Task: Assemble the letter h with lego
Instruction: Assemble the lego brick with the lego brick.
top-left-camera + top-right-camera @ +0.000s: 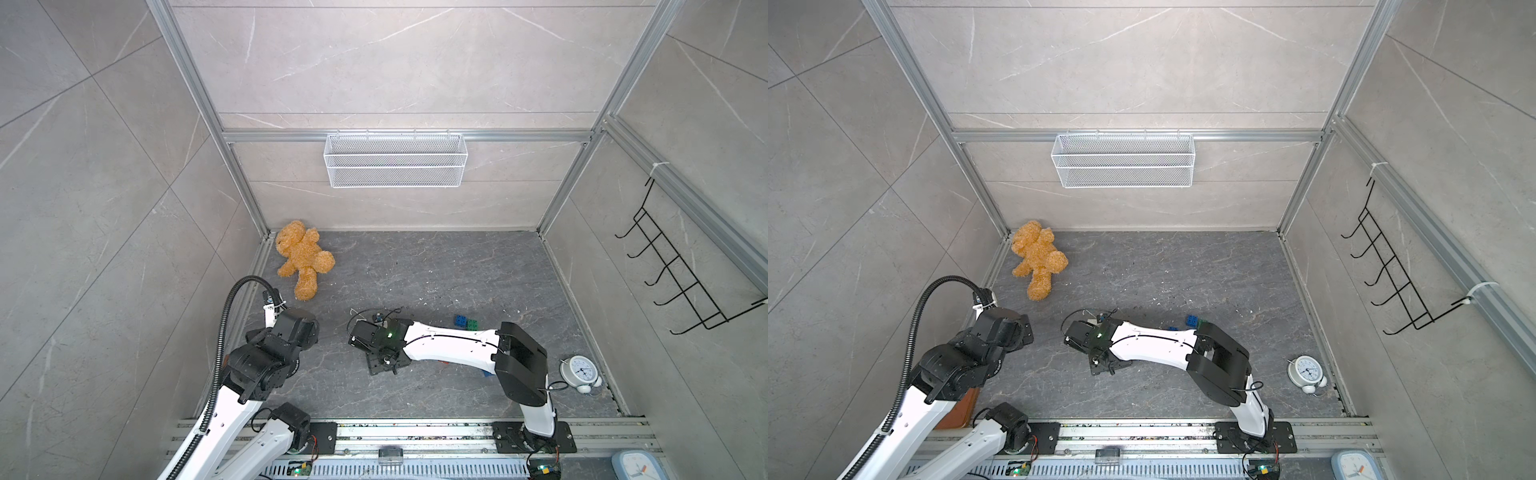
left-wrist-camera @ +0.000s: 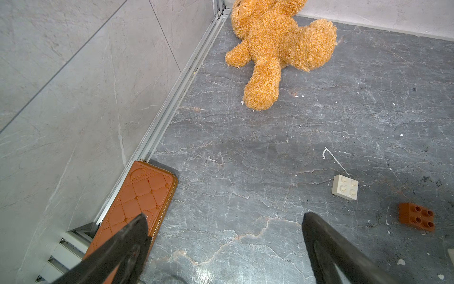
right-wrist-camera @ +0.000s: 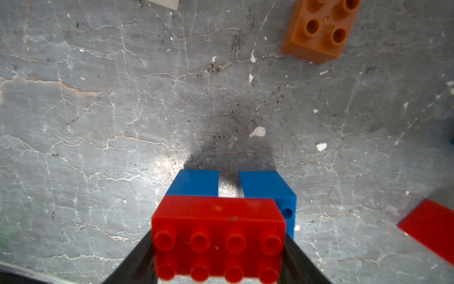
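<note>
In the right wrist view my right gripper is shut on a long red lego brick, studs facing the camera. Two blue bricks hang side by side under it, a gap between them, just above the floor. Loose around it lie a brown brick and a red one. The left gripper stands open over bare floor, with a white brick and the brown brick off to one side. In a top view, a blue and a green brick sit behind the right arm.
A tan teddy bear lies in the back left corner. A brown wallet rests against the left wall rail. An alarm clock stands at the right. A wire basket hangs on the back wall, and a hook rack on the right wall.
</note>
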